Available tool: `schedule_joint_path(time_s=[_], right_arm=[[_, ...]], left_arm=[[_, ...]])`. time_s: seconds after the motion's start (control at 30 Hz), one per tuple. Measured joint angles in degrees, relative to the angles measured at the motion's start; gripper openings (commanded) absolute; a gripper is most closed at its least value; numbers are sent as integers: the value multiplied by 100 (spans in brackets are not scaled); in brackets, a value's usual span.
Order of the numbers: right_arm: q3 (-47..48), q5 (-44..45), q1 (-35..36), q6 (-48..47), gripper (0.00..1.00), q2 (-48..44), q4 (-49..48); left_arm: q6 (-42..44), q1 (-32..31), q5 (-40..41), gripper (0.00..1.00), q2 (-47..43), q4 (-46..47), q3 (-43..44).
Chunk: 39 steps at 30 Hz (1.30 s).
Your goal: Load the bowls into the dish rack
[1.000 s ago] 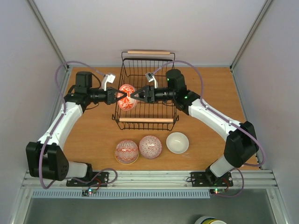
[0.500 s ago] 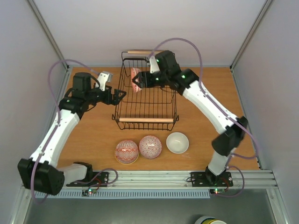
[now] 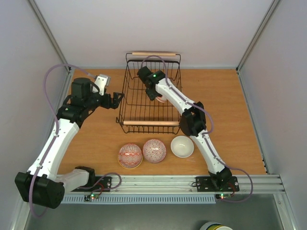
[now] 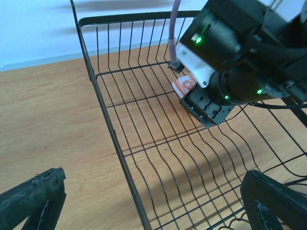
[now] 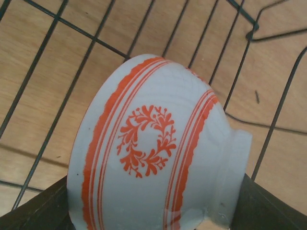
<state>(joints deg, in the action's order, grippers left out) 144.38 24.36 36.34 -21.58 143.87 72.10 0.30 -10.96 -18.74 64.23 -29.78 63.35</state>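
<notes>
A second ago both my sets of fingers held the red-patterned bowl [image 5: 153, 148] over the dish rack [image 3: 125, 91]. Now my left fingers [image 4: 33, 199] gape wide, drawn back left of the rack. My right fingers [image 5: 38, 213] clamp the bowl, tipped sideways, low inside it.

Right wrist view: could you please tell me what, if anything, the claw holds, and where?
The right claw holds the red-patterned white bowl on its side, one finger at the rim end, the other at the foot.
</notes>
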Motion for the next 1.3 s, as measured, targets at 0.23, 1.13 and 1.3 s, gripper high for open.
schedule_joint_path(time_s=[0.23, 1.13, 1.3], right_arm=[[146, 894, -7, -614, 4, 210, -129], [-337, 769, -162, -1056, 99, 59, -610], [-1655, 496, -133, -772, 99, -1692, -1255]], left_arm=[[46, 0, -28, 99, 35, 0, -2], [66, 0, -164, 99, 195, -46, -2], [66, 0, -201, 99, 195, -52, -2]])
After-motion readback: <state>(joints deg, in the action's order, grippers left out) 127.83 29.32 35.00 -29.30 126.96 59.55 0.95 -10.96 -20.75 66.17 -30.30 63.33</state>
